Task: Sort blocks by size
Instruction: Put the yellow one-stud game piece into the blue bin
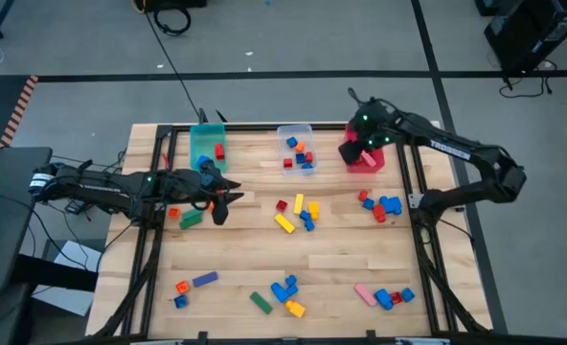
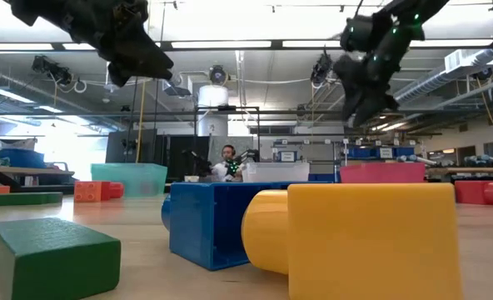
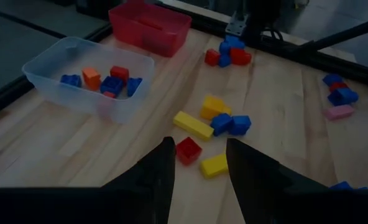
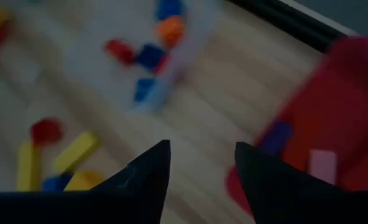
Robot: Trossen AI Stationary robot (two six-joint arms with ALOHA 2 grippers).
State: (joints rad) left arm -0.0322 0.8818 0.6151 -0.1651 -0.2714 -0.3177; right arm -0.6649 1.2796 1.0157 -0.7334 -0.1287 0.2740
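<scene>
Blocks of many colours lie loose on the wooden table: a middle cluster of red, yellow and blue ones (image 1: 298, 213), a red and blue group (image 1: 381, 206) at the right, and more near the front edge (image 1: 283, 292). My left gripper (image 3: 199, 146) hangs open above the table, left of the middle cluster, with nothing between its fingers; a red cube (image 3: 188, 150) lies on the wood below it. My right gripper (image 4: 202, 152) hangs open and holds nothing, above the table beside the red bin's (image 1: 365, 158) left edge.
A teal bin (image 1: 207, 144), a clear bin (image 1: 296, 149) with several small blocks, and the red bin (image 4: 333, 124) with a pink and a dark block stand along the far edge. A green block (image 1: 190, 218) and an orange one (image 1: 173, 212) lie by my left arm.
</scene>
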